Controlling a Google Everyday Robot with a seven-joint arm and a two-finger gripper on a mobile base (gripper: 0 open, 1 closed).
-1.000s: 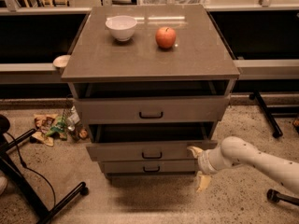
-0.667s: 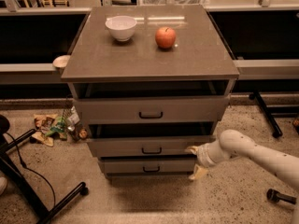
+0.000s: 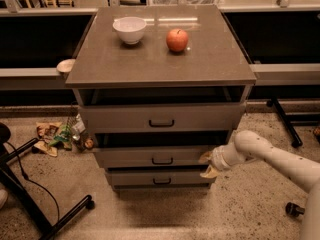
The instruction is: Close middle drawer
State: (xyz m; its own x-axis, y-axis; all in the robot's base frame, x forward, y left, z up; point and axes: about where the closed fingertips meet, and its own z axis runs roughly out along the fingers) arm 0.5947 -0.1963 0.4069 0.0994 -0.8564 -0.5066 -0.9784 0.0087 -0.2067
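Observation:
The middle drawer [image 3: 150,156] is the low grey front with a small dark handle [image 3: 161,160], second of three in the grey cabinet. It stands out a little, with a dark gap above it. My gripper [image 3: 206,165] is at the right end of that front, its tan fingertips [image 3: 204,157] spread apart and resting against the drawer's right end. It holds nothing. The white arm reaches in from the lower right.
The top drawer [image 3: 162,117] also stands slightly open; the bottom drawer [image 3: 160,178] sits just under my gripper. A white bowl [image 3: 129,29] and a red apple [image 3: 177,39] rest on the cabinet top. Litter [image 3: 60,135] and a black chair base [image 3: 30,204] lie on the floor to the left.
My gripper has moved left and forward against the middle drawer's right end. The drawer front has gone back slightly toward the cabinet.

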